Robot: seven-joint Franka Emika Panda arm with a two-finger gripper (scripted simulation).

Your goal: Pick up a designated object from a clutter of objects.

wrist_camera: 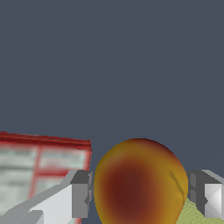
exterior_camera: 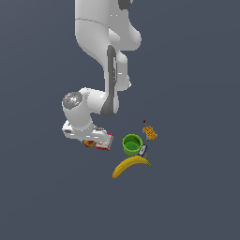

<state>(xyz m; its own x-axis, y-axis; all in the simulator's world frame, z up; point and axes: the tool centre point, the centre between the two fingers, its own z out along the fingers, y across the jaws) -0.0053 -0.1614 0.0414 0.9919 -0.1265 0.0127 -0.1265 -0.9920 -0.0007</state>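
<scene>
The designated object, a round orange-yellow fruit with a red blush (wrist_camera: pixel 140 183), fills the space between my two fingers (wrist_camera: pixel 81 197), and both pads sit against its sides. In the exterior view the fruit (exterior_camera: pixel 88 143) peeks out low under my gripper (exterior_camera: pixel 89 139), which is shut on it. Most of the clutter of objects lies towards the exterior view's right. The arm hides most of the fruit in that view.
A red-white flat box (exterior_camera: pixel 105 141) lies right beside the fruit, also visible as the red-white flat box (wrist_camera: pixel 39 166). Farther to the exterior view's right are a green cup (exterior_camera: pixel 131 144), a yellow banana (exterior_camera: pixel 129 165), a small orange box (exterior_camera: pixel 150 133) and a small blue-white item (exterior_camera: pixel 143 151).
</scene>
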